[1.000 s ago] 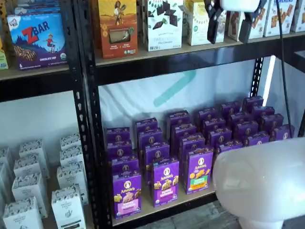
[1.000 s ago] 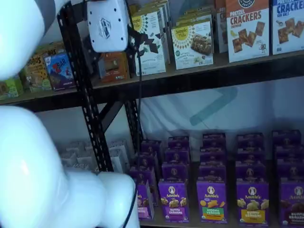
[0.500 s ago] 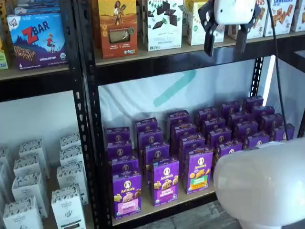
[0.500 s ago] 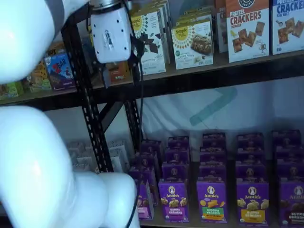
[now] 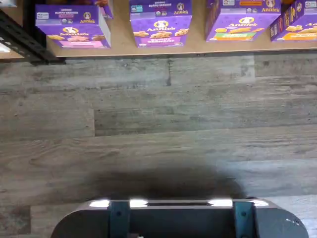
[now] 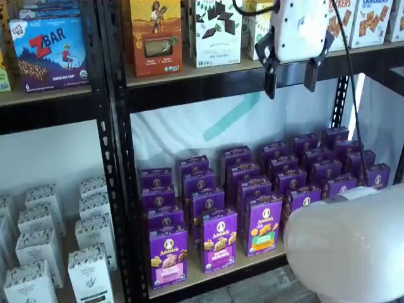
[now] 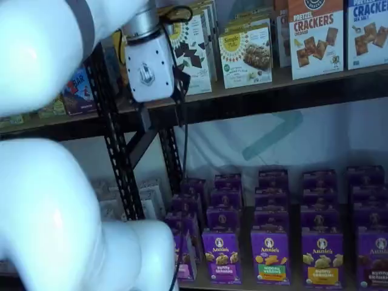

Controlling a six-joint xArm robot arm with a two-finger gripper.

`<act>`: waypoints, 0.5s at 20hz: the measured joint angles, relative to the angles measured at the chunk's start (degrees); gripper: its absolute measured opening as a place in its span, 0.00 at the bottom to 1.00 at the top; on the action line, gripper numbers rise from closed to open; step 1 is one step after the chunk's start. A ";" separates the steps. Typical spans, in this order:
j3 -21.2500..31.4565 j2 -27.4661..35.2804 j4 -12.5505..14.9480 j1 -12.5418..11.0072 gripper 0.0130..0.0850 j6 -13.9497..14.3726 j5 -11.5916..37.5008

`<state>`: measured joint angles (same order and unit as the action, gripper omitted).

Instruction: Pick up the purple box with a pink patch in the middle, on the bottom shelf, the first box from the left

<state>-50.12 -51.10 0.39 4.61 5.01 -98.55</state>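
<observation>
The white-bodied gripper with two black fingers (image 6: 290,81) has come lower than half a second ago: in a shelf view it now hangs in the upper right of the frame, its fingertips just below the dark upper shelf rail (image 6: 208,88), where before they were level with that rail. Its fingers stand wide apart with a plain gap, holding nothing. The boxes have not moved.

The small upright purple cardboard box (image 6: 168,257) with a round white logo and a pink band across its front stands in the lower middle of that frame, at the left front end of the light tan wooden bottom shelf (image 6: 214,276). Just beside it stands a purple-labelled purple box (image 6: 219,239).
</observation>
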 joint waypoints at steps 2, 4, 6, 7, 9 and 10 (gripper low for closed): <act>1.80 -0.20 0.22 0.22 1.00 0.25 1.71; 3.63 -0.41 0.33 0.25 1.00 0.31 3.54; 5.40 -0.65 0.27 0.07 1.00 0.21 5.41; 6.31 -0.74 0.14 -0.11 1.00 0.07 6.39; 7.73 -0.68 0.28 -0.19 1.00 0.03 7.83; 8.48 -0.60 0.61 -0.07 1.00 0.15 8.58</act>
<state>-41.63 -51.70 1.00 4.55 5.16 -89.97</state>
